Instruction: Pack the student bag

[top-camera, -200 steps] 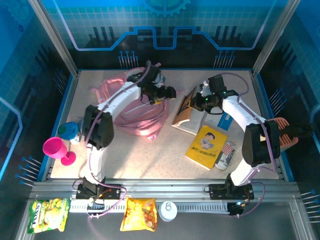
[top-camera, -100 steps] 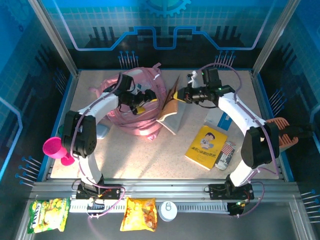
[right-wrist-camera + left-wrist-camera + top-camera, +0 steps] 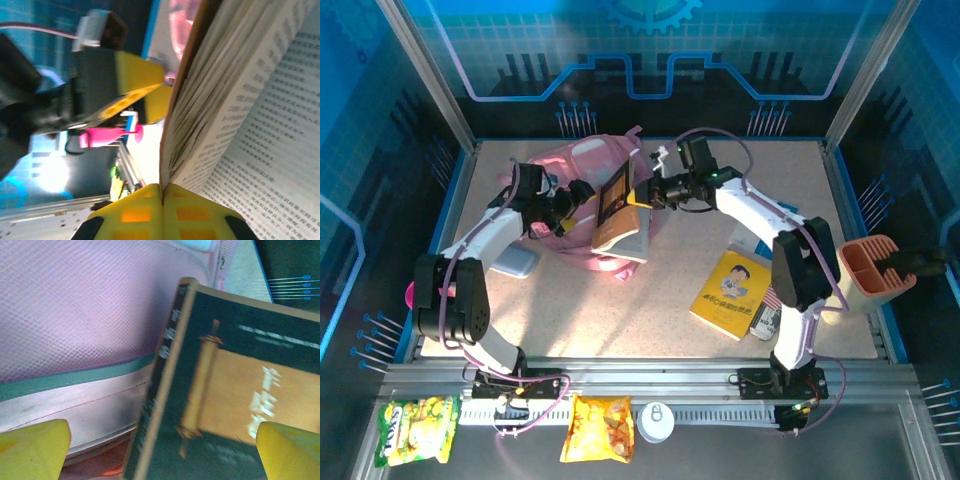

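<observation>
Now: brown book (image 3: 620,218) pinched beside the student bag (image 3: 582,160)

Right gripper (image 3: 654,193) clamps the open book's cover, centre frame. Left gripper (image 3: 570,202) gapes wide just left of it. The bag lies upper left of centre, partly behind the book.

student bag (image 3: 560,165): on the table (image 3: 800,170), 10 o'clock from its middle, by the far edge.
open book (image 3: 620,218): tilted against the bag's 4 o'clock side.
left gripper (image 3: 582,203): at the book's 9 o'clock, over the bag.
right gripper (image 3: 643,197): at the book's 2 o'clock.
booklet (image 3: 733,293): flat, 4 o'clock from the middle, well apart from the bag.
caddy (image 3: 868,270): at the 3 o'clock edge.
</observation>
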